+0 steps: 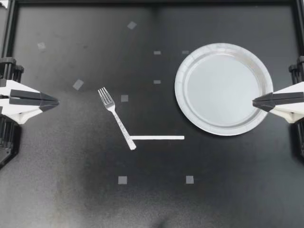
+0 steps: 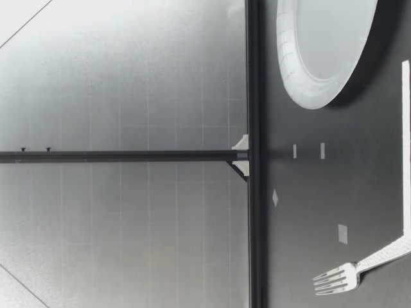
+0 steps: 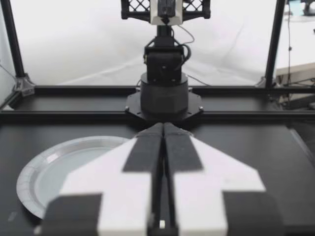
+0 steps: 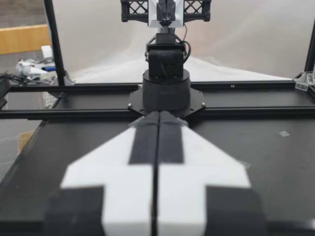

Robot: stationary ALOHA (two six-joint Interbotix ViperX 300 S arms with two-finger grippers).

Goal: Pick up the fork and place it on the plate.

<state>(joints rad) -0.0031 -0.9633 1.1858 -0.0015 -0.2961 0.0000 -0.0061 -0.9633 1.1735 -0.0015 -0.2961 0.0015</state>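
Note:
A silver fork [image 1: 115,116] lies flat on the black table left of centre, tines toward the back left; in the low view the fork [image 2: 359,269] lies near the camera. A grey paper plate [image 1: 223,89] sits empty at the right; the plate [image 2: 318,48] and plate [image 3: 64,167] also show in the low and left wrist views. My left gripper [image 1: 57,101] hovers at the left edge, shut and empty, well left of the fork. My right gripper [image 1: 254,101] is shut and empty at the plate's right rim. Both wrist views show fingers [image 3: 162,147] and fingers [image 4: 158,132] pressed together.
A white strip [image 1: 156,137] lies on the table touching the fork's handle end. Small grey tape squares [image 1: 122,179] dot the surface. A black frame rail [image 1: 152,2] runs along the back, and the opposite arm's base [image 3: 164,93] stands ahead of each gripper.

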